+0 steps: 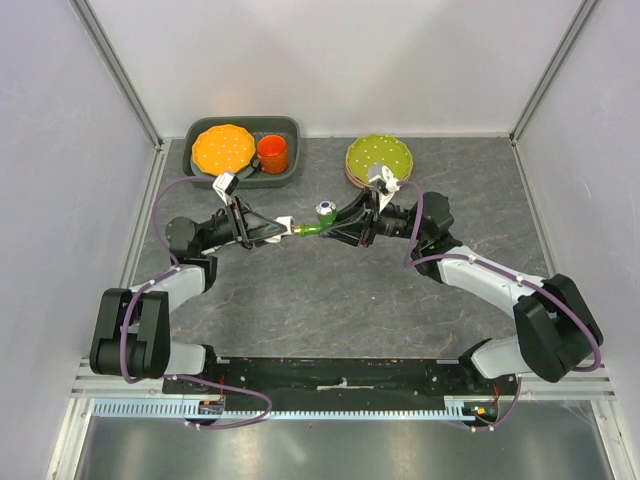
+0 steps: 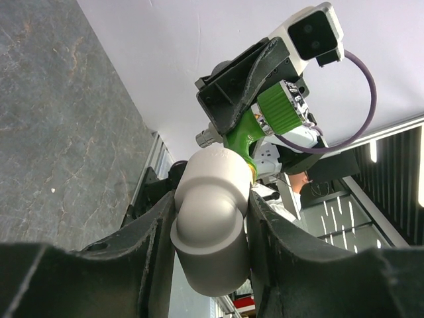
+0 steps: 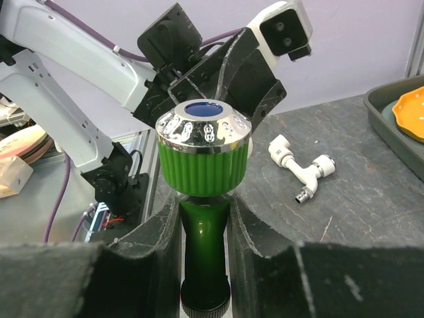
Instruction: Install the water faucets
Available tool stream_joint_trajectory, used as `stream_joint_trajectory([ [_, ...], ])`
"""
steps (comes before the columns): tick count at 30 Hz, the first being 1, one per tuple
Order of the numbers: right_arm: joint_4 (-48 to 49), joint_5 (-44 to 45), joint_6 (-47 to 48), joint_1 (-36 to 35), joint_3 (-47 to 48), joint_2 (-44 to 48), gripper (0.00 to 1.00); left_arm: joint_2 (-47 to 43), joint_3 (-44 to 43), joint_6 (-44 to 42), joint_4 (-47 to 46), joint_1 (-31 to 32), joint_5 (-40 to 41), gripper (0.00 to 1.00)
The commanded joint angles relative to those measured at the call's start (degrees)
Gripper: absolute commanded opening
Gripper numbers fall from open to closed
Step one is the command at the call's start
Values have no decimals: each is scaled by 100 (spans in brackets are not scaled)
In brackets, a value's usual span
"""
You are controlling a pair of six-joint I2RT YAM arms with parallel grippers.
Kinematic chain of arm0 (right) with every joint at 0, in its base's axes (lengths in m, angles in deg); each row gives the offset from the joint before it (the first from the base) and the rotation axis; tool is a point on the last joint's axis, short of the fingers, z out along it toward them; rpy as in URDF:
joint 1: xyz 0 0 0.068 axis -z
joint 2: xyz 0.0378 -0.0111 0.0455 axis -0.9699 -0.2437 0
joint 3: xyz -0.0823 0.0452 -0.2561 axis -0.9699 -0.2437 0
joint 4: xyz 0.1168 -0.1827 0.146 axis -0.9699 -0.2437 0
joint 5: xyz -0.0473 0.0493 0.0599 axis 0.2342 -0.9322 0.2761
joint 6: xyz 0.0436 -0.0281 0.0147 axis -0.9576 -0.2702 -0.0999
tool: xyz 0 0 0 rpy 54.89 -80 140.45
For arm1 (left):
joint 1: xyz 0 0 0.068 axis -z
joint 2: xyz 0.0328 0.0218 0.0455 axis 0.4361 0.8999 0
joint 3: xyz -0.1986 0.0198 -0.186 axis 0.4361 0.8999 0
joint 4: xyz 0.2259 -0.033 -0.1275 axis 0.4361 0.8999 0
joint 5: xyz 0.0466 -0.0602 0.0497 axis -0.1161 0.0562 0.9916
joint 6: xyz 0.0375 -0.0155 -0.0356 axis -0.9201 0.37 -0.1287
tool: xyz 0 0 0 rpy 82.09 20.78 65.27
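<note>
Above the middle of the table my two grippers meet tip to tip. My right gripper [image 3: 204, 205] [image 1: 338, 225] is shut on the dark green water faucet [image 3: 205, 245] [image 1: 310, 229], its fingers round the stem just under the ribbed green knob [image 3: 204, 142] with the chrome cap. My left gripper [image 2: 212, 199] [image 1: 283, 228] is shut on a white elbow-shaped end piece [image 2: 212, 225], which butts against the green faucet's [image 2: 246, 134] end. An all-white faucet [image 3: 301, 169] lies loose on the table beyond the right gripper.
A dark grey tray [image 1: 200, 130] at the back left holds an orange plate [image 1: 223, 148] and an orange cup [image 1: 272, 153]. A green plate [image 1: 378, 156] sits at the back centre. The tray's rim [image 3: 391, 109] shows at the right of the right wrist view.
</note>
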Motion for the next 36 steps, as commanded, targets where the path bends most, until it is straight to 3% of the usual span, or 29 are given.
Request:
stream_joint_trajectory([
  [1, 481, 31, 16, -71, 106, 42, 0, -118, -89, 197, -2147, 109, -136, 2],
  [36, -29, 242, 596, -176, 150, -99, 0, -153, -115, 223, -2130, 267, -197, 2],
])
